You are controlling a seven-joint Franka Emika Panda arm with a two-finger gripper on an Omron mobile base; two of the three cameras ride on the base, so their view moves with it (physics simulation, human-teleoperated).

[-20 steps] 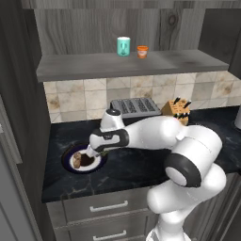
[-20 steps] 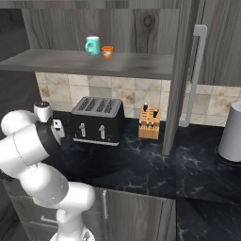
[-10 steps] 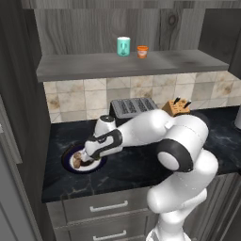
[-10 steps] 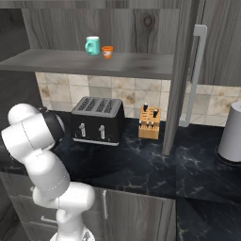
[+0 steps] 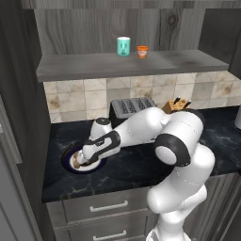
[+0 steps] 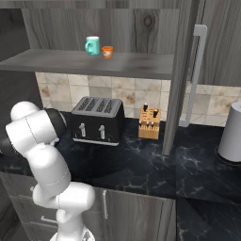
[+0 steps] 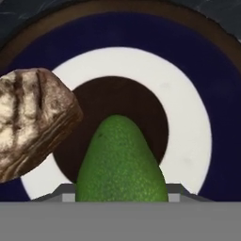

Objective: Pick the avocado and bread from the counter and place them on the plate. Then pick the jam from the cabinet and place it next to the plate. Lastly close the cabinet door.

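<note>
Gripping the avocado (image 7: 121, 162) over the plate (image 7: 207, 84), our gripper (image 5: 81, 159) hangs close; the bread (image 7: 30, 122) lies alongside. Farther back we see the toaster (image 6: 98, 120), then the jam (image 5: 142, 51) beside a teal cup (image 5: 123, 46).

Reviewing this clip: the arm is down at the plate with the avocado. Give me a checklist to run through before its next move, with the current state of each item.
1. Bread on the plate: ok, it lies over the white ring at one side.
2. Avocado over the plate's dark centre: ok, seen in the hand view.
3. Gripper shut on the avocado: ok by its closed state; the fingertips themselves show on either side of the fruit.
4. Avocado resting on the plate, ready for release: cannot tell.
5. Jam on the cabinet shelf, beside the teal cup: ok, untouched.
6. Cabinet door open for reaching the jam: ok.
</note>
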